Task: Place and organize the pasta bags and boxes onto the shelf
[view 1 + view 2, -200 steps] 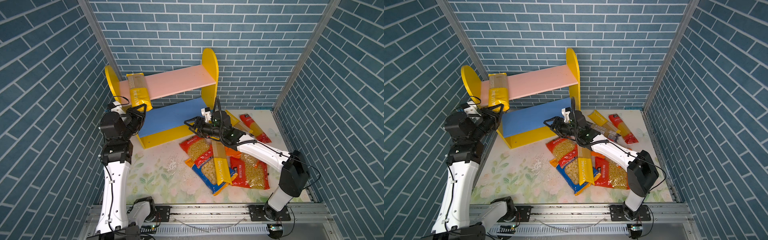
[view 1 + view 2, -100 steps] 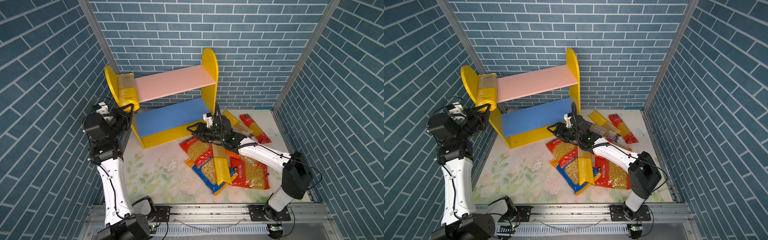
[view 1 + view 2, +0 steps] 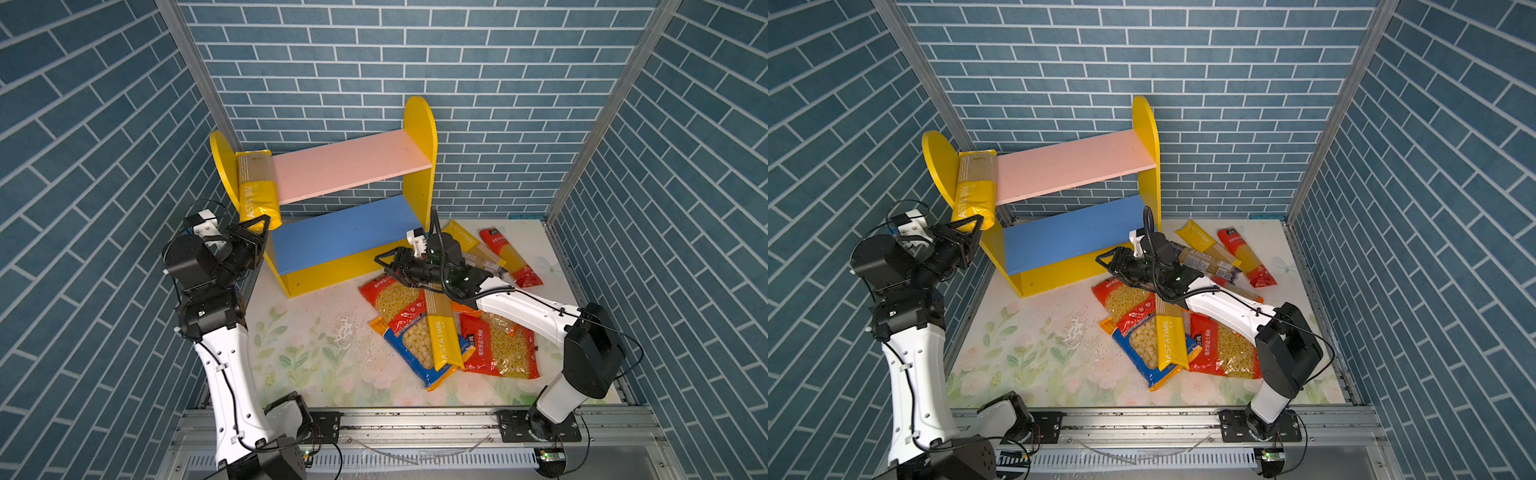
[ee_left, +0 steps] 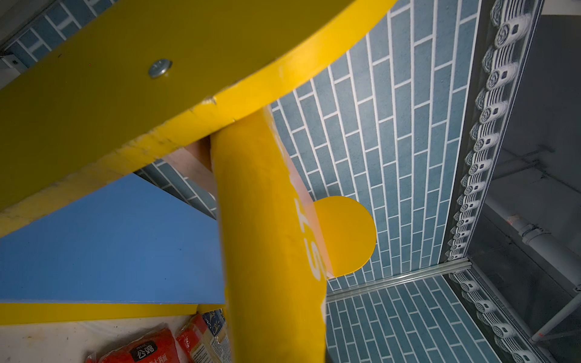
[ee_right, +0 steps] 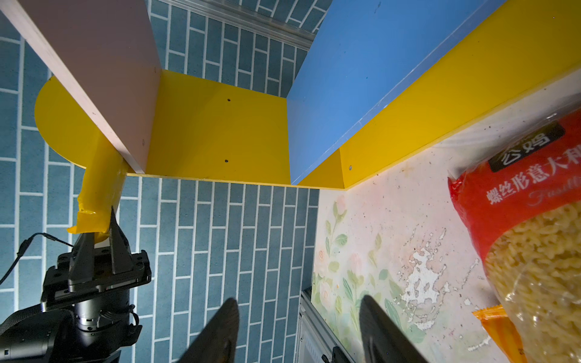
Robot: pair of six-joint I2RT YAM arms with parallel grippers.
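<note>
nearest, the right gripper (image 3: 383, 261) hangs open beside the red clear-windowed short-pasta bag (image 3: 388, 296). farther back, the left gripper (image 3: 258, 223) pinches the overhanging front end of the long yellow glossy spaghetti pack (image 3: 254, 183), which lies front-to-back on the wooden shelf's pink upper board (image 3: 353, 166), against its left yellow panel (image 3: 222, 162).

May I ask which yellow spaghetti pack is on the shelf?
The yellow pack on the pink board, gripped by the left hand; the others lie on the table.
</note>
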